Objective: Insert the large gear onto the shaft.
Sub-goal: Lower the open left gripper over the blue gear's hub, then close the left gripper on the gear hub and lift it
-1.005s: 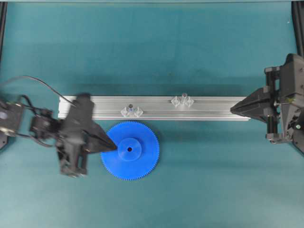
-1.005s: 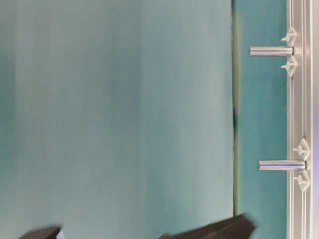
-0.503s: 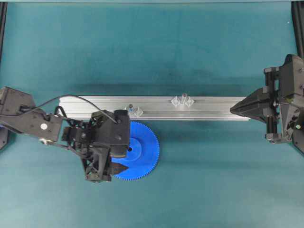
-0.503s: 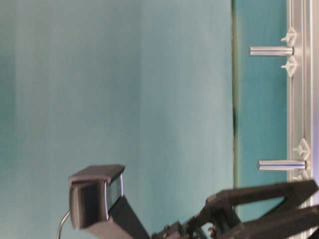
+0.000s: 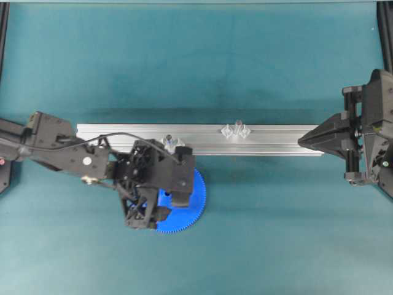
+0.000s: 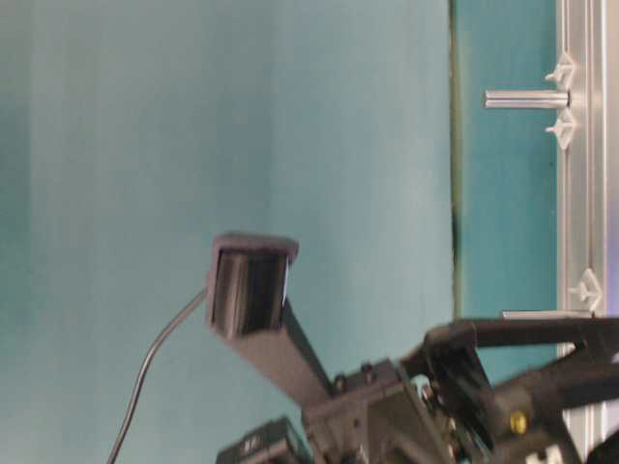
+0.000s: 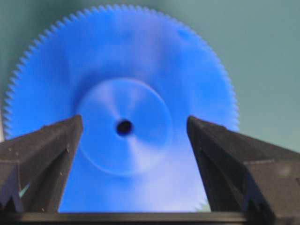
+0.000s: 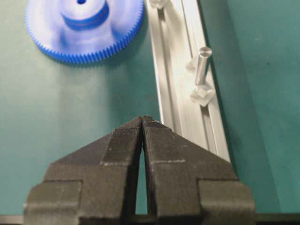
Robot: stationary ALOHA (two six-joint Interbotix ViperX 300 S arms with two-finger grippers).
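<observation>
I have the left gripper (image 7: 132, 140) positioned directly over the large gear (image 7: 123, 123), with its jaws spread wide. In the left wrist view each finger stands on one side of the raised hub (image 7: 124, 126), clear of it, and nothing is held. The centre hole sits midway between the fingers, so the approach looks well aligned for a grasp on the hub.

The large gear (image 5: 195, 195) lies flat on the teal table (image 5: 276, 233), just in front of the aluminium rail (image 5: 270, 140). In the overhead view the left arm covers most of it; only its right rim shows. It is not on any pin.

Two upright pins stand on the rail. I take the shaft (image 5: 168, 141) nearest the gear as the likely target, though the task does not say which one; the second pin (image 5: 237, 126) stands further along toward the right arm. Both are bare.

The right gripper (image 8: 142, 123) rests at the far end of the rail with its fingertips pressed together, holding nothing.

Status, in my judgement: early stage. Done: approach and jaw opening. Remaining: close on the hub, lift, carry the gear over the shaft, align the hole, lower it on, release.
</observation>
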